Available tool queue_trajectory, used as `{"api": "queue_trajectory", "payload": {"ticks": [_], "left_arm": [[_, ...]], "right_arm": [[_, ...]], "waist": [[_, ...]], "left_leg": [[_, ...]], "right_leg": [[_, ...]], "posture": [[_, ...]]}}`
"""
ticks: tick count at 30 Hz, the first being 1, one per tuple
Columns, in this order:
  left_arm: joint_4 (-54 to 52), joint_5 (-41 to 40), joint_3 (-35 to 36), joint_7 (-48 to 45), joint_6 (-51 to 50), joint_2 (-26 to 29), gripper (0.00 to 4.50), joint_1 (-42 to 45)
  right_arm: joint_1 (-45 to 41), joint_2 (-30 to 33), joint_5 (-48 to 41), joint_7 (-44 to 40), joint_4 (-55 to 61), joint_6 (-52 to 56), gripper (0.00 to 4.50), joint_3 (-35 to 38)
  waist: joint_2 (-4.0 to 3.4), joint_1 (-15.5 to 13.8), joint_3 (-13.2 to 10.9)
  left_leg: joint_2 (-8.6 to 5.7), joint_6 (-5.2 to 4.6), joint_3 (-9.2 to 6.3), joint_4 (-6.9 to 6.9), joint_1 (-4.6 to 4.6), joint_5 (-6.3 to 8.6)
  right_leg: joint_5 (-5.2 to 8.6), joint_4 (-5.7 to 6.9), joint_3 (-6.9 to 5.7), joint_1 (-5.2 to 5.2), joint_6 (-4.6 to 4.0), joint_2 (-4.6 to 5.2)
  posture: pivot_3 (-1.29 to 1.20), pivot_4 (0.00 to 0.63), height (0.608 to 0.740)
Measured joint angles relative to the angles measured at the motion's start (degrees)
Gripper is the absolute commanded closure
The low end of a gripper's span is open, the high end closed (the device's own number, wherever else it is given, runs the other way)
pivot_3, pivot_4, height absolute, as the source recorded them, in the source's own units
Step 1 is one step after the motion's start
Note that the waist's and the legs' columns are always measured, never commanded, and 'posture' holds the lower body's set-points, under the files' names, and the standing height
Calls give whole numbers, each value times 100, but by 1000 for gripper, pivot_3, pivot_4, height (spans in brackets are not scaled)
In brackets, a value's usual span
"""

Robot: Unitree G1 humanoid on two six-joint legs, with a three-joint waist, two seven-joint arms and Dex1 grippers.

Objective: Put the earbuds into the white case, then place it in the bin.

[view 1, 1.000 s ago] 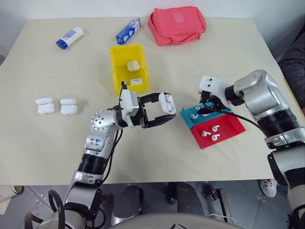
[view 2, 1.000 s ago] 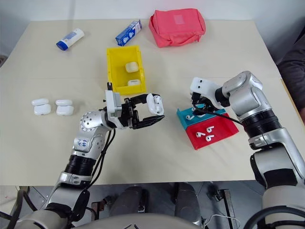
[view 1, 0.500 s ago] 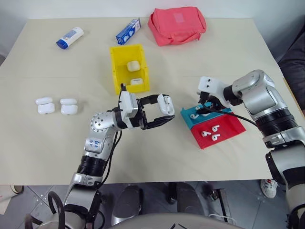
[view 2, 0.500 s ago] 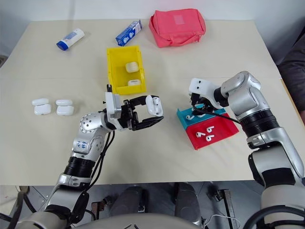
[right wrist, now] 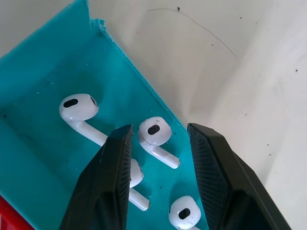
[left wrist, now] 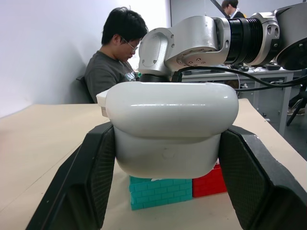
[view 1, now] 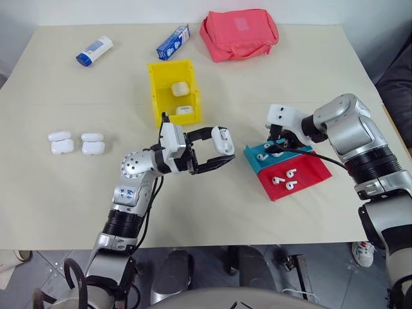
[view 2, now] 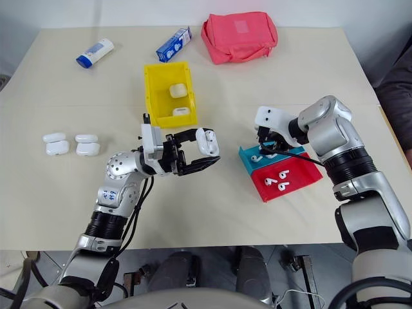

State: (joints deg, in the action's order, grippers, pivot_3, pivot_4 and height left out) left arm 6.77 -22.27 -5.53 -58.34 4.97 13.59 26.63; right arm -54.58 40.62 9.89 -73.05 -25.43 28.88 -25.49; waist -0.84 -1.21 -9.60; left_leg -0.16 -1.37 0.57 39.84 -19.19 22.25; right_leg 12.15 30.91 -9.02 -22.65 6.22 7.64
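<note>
My left gripper (view 1: 221,149) is shut on a white case (view 1: 224,139), held above the table's middle; in the left wrist view the case (left wrist: 170,129) sits clamped between both black fingers. My right gripper (view 1: 275,149) reaches down into the teal tray (view 1: 252,156). Its fingers stand open on either side of one earbud (right wrist: 154,134) lying there, with small gaps showing. Other earbuds (right wrist: 79,108) lie beside it, and a few more earbuds (view 1: 284,181) rest on the red tray (view 1: 310,168). The yellow bin (view 1: 156,96) behind my left gripper holds two white cases (view 1: 179,88).
Two more white cases (view 1: 61,142) lie at the table's left. A pink pouch (view 1: 239,33), a blue carton (view 1: 173,41) and a blue-and-white tube (view 1: 94,51) sit along the far edge. A person (left wrist: 117,52) sits beyond the table.
</note>
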Motion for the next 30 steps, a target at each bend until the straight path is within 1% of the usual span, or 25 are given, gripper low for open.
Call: {"api": "queue_trajectory", "payload": {"ticks": [3,5,6,8,9,17,20,22,23,27,30], "left_arm": [[0,0,0,1,0,6,1698,0],[0,0,0,2,0,8,1698,0],[0,0,0,3,0,9,1698,0],[0,0,0,5,0,9,1698,0],[0,0,0,5,0,9,1698,0],[1,0,1,9,0,10,1698,1],[3,1,1,10,0,8,1698,4],[22,0,-2,0,0,-4,1698,20],[61,0,-11,-8,0,-22,1698,42],[196,-5,-33,-129,-2,-110,1698,183],[336,-6,-45,-200,-11,-156,1698,250]], "right_arm": [[0,-1,1,-3,-3,-5,2636,0],[-1,-2,12,-13,-4,-8,2989,0],[-1,-5,12,-43,-7,-8,3228,0],[-1,-24,15,-72,-13,-11,3887,0],[-3,-25,21,-77,-15,-13,4035,0],[-97,-75,35,-53,-224,-69,4034,14],[-96,-80,-21,102,-271,-197,4034,168],[-66,-75,-266,174,-168,-254,4034,568],[18,-58,-495,205,45,-284,4034,904],[813,-36,-1655,218,1417,-558,4034,2208],[1295,-43,-2196,291,2067,-532,4034,2673]], "waist": [[0,0,0],[0,0,0],[0,0,0],[0,1,0],[0,0,0],[0,0,0],[-2,-1,-1],[-4,-3,-2],[-4,-11,-2],[-3,-42,-2],[-3,-21,-2]], "left_leg": [[0,0,0,0,0,0],[0,0,0,0,0,0],[0,0,0,0,0,0],[0,0,1,0,0,0],[0,0,0,0,0,0],[0,0,0,1,1,0],[-1,0,1,1,-1,0],[-1,1,1,0,-2,0],[0,1,1,0,-2,-1],[-2,2,-5,3,-2,0],[-1,1,2,5,2,0]], "right_leg": [[0,0,0,0,0,0],[0,0,0,0,0,0],[0,0,0,0,0,0],[0,0,0,0,0,0],[0,1,0,0,0,0],[0,1,1,0,0,0],[0,1,1,-1,0,1],[0,1,1,-2,0,0],[0,0,0,-2,0,0],[0,-2,-5,6,1,-1],[-3,0,1,7,5,0]], "posture": [[0,150,740],[0,150,740],[0,150,740],[0,150,740],[0,150,740],[0,150,740],[0,150,740],[0,150,740],[0,150,740],[0,150,740],[0,150,740]]}}
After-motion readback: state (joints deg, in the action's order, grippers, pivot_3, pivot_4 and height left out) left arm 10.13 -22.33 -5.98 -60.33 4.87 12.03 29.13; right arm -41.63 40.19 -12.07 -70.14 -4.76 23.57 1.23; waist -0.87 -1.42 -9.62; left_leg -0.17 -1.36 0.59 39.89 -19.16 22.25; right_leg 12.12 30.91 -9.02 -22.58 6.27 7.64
